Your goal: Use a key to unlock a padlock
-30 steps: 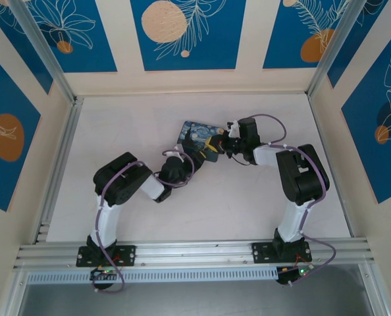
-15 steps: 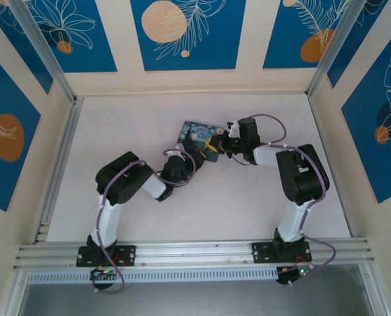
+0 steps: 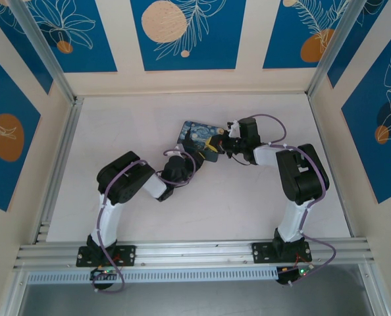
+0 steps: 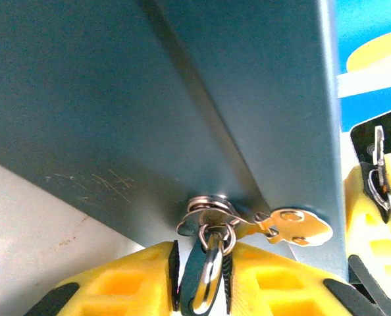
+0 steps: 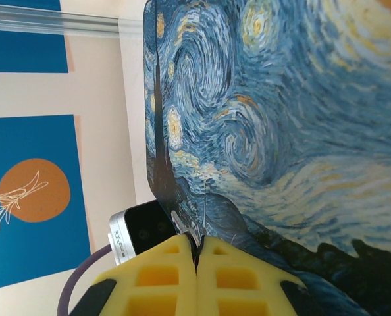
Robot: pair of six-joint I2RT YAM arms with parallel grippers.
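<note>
In the left wrist view the padlock (image 4: pixel 207 273), with a bluish body and a silvery shackle, hangs from a metal hasp (image 4: pixel 208 209) on the teal side of the box (image 4: pixel 182 99). My left gripper (image 4: pixel 201 266) has its yellow fingers closed in on both sides of the padlock. At the right edge the key (image 4: pixel 378 150), a thin grey sliver, sticks up from my right gripper's yellow fingers (image 4: pixel 366 210). In the right wrist view my right gripper (image 5: pixel 197 247) is shut at the edge of the starry-night lid (image 5: pixel 281 118). From above, the left gripper (image 3: pixel 197 158) and right gripper (image 3: pixel 216 146) meet at the box (image 3: pixel 197 133).
A small gold tag (image 4: pixel 294 227) hangs from a ring beside the hasp. The box lies mid-table on the white tabletop (image 3: pixel 116 131), and patterned walls (image 3: pixel 185 33) enclose the table. An aluminium rail (image 3: pixel 195 251) runs along the near edge.
The left arm's elbow has crept slightly to the right. The grippers and the box stay where they were.
</note>
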